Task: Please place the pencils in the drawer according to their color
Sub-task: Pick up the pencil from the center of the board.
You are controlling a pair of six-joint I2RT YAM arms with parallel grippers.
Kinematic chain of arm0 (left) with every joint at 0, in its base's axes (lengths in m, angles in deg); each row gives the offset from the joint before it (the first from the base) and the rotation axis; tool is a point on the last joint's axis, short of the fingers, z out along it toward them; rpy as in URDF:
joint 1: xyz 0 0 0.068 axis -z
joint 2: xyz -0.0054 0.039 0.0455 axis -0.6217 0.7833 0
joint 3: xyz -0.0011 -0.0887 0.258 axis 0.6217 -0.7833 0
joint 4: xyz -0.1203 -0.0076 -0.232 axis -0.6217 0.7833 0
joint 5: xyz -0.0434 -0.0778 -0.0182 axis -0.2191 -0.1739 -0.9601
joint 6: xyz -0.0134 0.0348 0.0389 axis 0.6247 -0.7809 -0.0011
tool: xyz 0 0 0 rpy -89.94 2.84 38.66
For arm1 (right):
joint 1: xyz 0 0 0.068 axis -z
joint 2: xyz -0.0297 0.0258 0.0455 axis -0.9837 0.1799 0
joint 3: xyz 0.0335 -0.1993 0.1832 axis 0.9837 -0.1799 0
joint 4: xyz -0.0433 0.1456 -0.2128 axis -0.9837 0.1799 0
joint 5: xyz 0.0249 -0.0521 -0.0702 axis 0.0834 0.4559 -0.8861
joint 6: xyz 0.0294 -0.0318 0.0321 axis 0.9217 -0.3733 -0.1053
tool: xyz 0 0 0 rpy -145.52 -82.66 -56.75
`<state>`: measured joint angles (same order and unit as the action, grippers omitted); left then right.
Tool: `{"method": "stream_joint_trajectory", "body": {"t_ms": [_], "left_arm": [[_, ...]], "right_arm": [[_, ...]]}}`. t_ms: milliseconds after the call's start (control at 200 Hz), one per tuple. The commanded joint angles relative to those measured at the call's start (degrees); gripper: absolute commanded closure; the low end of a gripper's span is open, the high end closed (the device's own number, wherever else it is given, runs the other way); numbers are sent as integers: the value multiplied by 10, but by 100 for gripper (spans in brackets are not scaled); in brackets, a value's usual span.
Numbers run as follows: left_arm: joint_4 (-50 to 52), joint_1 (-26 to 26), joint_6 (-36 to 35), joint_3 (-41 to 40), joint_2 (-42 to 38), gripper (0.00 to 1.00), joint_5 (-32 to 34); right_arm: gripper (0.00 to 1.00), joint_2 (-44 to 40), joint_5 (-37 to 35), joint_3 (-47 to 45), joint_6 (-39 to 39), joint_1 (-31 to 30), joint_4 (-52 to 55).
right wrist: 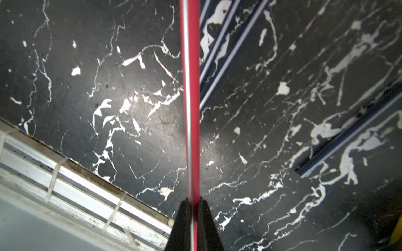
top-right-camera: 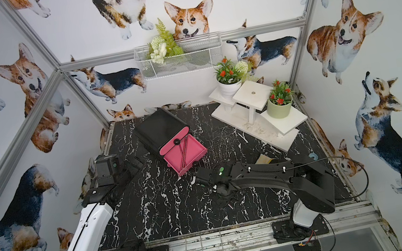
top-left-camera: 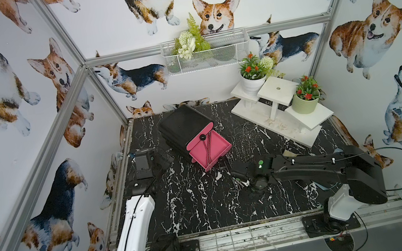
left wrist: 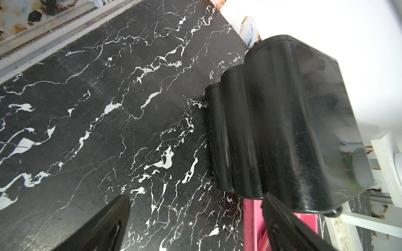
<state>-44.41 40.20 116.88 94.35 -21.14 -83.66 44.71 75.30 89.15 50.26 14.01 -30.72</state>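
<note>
Right gripper (right wrist: 192, 201) is clamped on a pink pencil (right wrist: 191, 97). The stick runs straight out from the closed jaws, above the table (right wrist: 108, 87). In both top views that gripper (top-left-camera: 238, 178) sits low, just near-right of the open drawer (top-left-camera: 222, 143).

Dark pencils (right wrist: 219, 54) lie loose on the table right beside the held one, and another dark one (right wrist: 348, 134) lies further off.

The open drawer is a pink tray pulled out of the black cabinet (top-left-camera: 185, 124). It sits below the top drawer front (top-left-camera: 197, 141), which is shut. Can't tell if it's the middle or bottom one. A few thin pencils (top-left-camera: 208, 150) lie crossed inside the tray; they look pink and dark.

The cabinet stands angled at mid-far table, front facing near-right.

Left gripper (left wrist: 195, 195) is spread wide with nothing in it, just left of the cabinet (left wrist: 282, 119). No contact that I can see.

A white plant stand (top-left-camera: 277, 118) with two potted plants is in the far right corner. A wire basket (top-left-camera: 204, 55) hangs on the far wall.
</note>
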Motion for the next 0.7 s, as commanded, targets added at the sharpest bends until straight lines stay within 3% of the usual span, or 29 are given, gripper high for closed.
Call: {"method": "stream_joint_trajectory", "body": {"t_ms": [0, 270, 696], "left_arm": [[-4, -1, -5, 7, 1, 1, 6], [-20, -1, -6, 11, 10, 1, -5], [-53, -1, -31, 24, 14, 0, -47]], "right_arm": [[100, -37, 1, -11, 22, 3, 32], [100, -68, 101, 38, 43, 79, -17], [100, 73, 350, 181, 120, 186, -70]]}}
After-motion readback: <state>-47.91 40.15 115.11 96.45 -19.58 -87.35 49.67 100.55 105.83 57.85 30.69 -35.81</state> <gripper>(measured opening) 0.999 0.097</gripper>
